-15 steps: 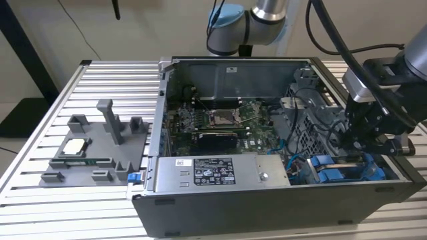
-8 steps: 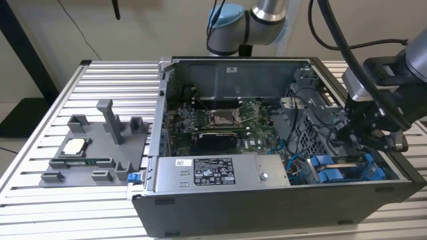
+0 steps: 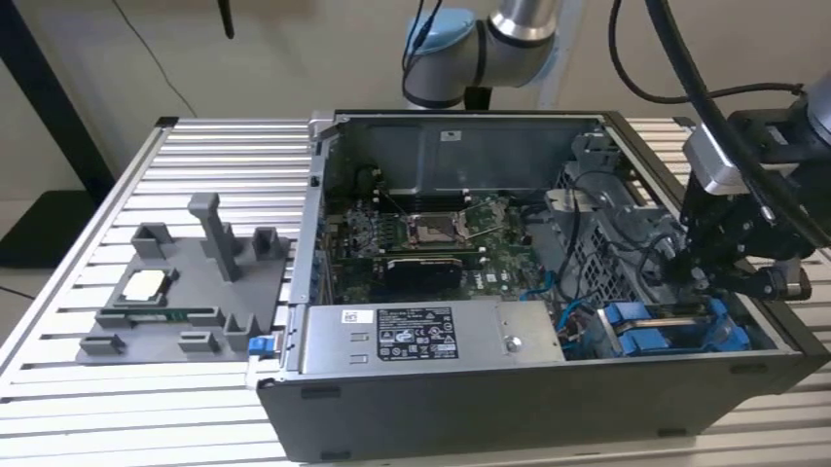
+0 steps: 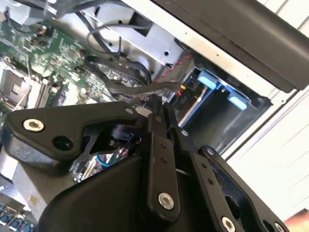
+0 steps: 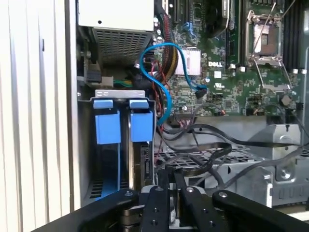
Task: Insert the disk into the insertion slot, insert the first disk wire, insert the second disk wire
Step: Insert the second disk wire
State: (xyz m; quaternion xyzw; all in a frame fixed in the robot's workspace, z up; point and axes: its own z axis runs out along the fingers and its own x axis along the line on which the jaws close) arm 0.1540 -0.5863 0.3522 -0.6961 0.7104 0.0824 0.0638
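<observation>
Open case [image 3: 520, 399] lies on its side on the slatted table [image 3: 208, 156], cavity facing up. Arm comes in from the exterior view's right; gripper [image 3: 688, 268] hangs inside the case at its 3 o'clock end, just above the slot [image 3: 675, 331].

Disk [image 3: 663, 316]: already seated in the slot, at the case's 4 o'clock corner in the exterior view. Blue carrier tabs show on either side of a dark gap. In the first wrist view the disk [image 5: 140, 154] stands on edge in the bay [image 5: 120, 94], with two blue tabs side by side at the bay mouth. Long axis runs down into the bay, away from the tabs. Connector edge of the disk faces the board side, where cables gather. In the second wrist view the blue tabs [image 4: 212, 82] sit at the slot [image 4: 227, 121] by the case wall.

Claw: in both wrist views the fingers [image 5: 166, 193] are drawn together, tips meeting or nearly so. Dark flat cable [image 5: 203, 154] passes right at the tips; cannot tell whether it is pinched. In the second wrist view the fingertips [image 4: 157, 113] meet at a grey cable [image 4: 145, 89].

Blue cable [image 5: 161, 72] loops from the board [image 5: 231, 82] toward the bay. Power supply [image 3: 429, 336] sits at the case's 6 o'clock edge. Grey fixture [image 3: 182, 292] lies on the table at 9 o'clock.
</observation>
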